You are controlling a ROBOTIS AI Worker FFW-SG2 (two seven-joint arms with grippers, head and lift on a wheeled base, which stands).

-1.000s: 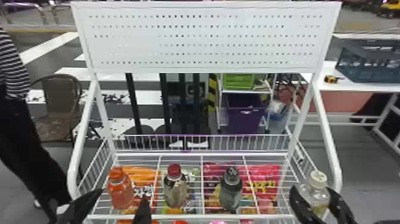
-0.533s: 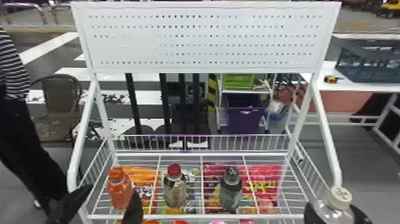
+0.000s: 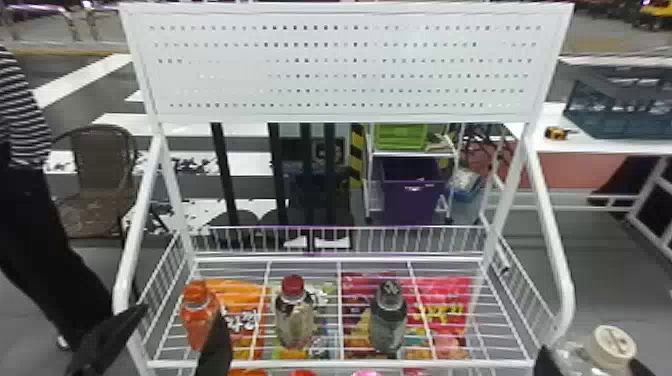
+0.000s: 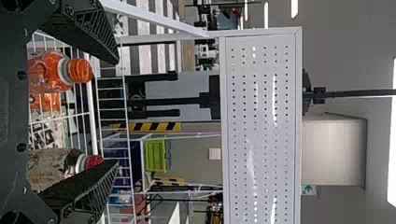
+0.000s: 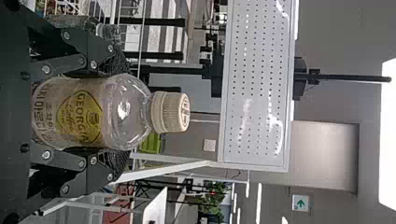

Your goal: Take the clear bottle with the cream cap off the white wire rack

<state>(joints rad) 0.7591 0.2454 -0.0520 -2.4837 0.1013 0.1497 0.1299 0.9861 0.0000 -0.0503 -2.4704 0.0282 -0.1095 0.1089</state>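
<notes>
Bottle (image 5: 121, 112): clear, pale contents low behind a yellow label; near the rack's front right corner, outside the shelf outline in the head view. Roughly upright. Base hidden in head view.
Cap (image 5: 170, 112): cream, ridged side, on the bottle.
Right gripper (image 3: 590, 363): closed in on the bottle's body, one finger on each side, cap standing past the fingertips.
Rack (image 3: 340, 364): white wire shelf with low wire sides; curved white tube on either side.
Dark-cap bottle (image 3: 388, 320): upright on the rack, right of its middle.
Red-cap bottle (image 3: 294, 320): upright, left of the middle.
Orange bottle (image 3: 196, 312): upright, near the rack's left side, lower part partly behind a left finger.
Left gripper (image 3: 181, 311): at the rack's front left; fingers wide apart, nothing held. Whether a finger touches the orange bottle, cannot tell.
Bags: orange bag (image 3: 245, 290) and pink bag (image 3: 450, 295) seen through the shelf wires.
Panel (image 3: 345, 65): white, rows of small holes, above the rack's back.
Behind: green bin (image 3: 400, 136) over purple bin (image 3: 410, 200) on a white frame.
Far left: brown chair (image 3: 102, 165).
Far right: dark crate (image 3: 620, 107) on a white table (image 3: 545, 139).
</notes>
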